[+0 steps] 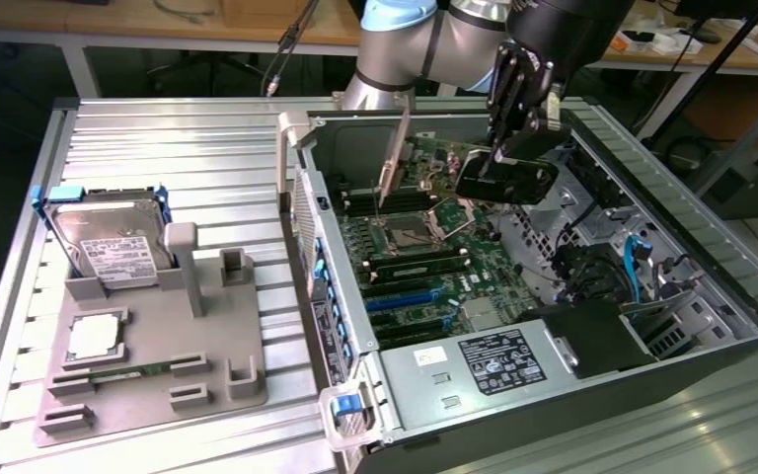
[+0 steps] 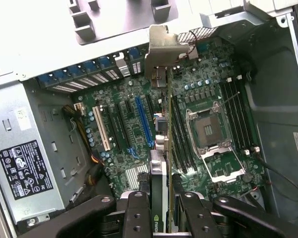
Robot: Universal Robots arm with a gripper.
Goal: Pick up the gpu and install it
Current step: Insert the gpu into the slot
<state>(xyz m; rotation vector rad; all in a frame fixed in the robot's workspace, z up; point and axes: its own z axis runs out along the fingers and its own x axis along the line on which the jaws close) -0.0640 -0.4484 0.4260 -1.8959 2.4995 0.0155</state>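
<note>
On the ribbed tabletop (image 1: 169, 148), a grey holder (image 1: 208, 341) carries a standing hard drive (image 1: 115, 252) with blue clips, a flat processor (image 1: 96, 338) and a thin memory stick (image 1: 118, 374).

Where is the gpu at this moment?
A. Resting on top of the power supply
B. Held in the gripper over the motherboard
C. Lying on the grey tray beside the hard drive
B: the gripper clamps the gpu edge-on inside the open case, over the motherboard.
</note>
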